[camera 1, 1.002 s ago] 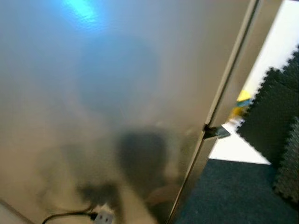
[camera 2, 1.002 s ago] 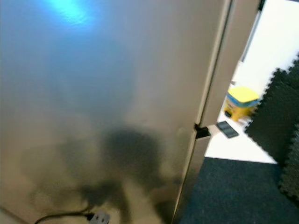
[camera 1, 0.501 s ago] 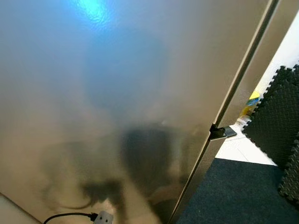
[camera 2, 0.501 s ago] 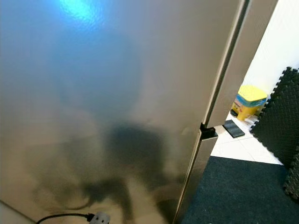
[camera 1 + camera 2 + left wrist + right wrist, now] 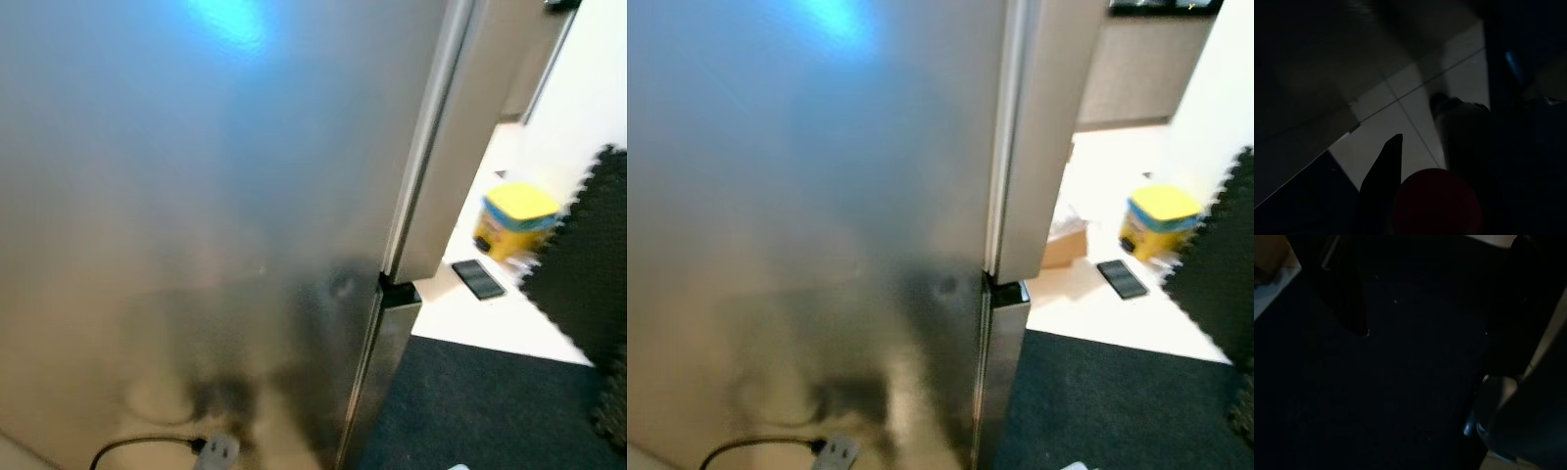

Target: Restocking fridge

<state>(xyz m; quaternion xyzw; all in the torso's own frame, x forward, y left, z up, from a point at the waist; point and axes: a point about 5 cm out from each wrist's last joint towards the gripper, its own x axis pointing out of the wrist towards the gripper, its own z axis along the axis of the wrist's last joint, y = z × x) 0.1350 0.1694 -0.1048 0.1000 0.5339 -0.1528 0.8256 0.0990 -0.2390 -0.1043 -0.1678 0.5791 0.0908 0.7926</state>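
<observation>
Close up against a tall brushed-steel fridge side wall, which takes up the left and middle of the head views, with the doors edge-on to its right; a blue glare (image 5: pixel 227 20) sits near its top and dim shadowy reflections low down. At the foot of the side wall on the left, a black cable (image 5: pixel 137 446) runs to a small grey plug block (image 5: pixel 217 450) against the steel. Moving right, the door's vertical edge (image 5: pixel 997 137) meets a black hinge bracket (image 5: pixel 400 294), with a darker lower panel (image 5: pixel 1004 382) beneath it. Right of the fridge, a dark carpet mat (image 5: pixel 490 406) covers the near floor, and beyond it lies white tiled floor (image 5: pixel 1117 318). On those tiles, a brown cardboard piece (image 5: pixel 1064 247) rests just beside the fridge edge, then a flat black phone-like slab (image 5: pixel 478 279), then a yellow-lidded tub with a blue band (image 5: pixel 513 221). Farthest right, a black interlocking foam mat (image 5: pixel 588 274) leans upright, blurred. Left wrist view is very dark: one long black finger (image 5: pixel 1382 186) of the left gripper (image 5: pixel 1415 196) shows beside a round dark-red object (image 5: pixel 1437 203) sitting near it over pale tiles; cannot tell whether the gripper grasps it. Right wrist view is near black: the right gripper (image 5: pixel 1415 333) hangs over dark carpet, one finger (image 5: pixel 1349 293) faintly visible, spacing cannot be told.
</observation>
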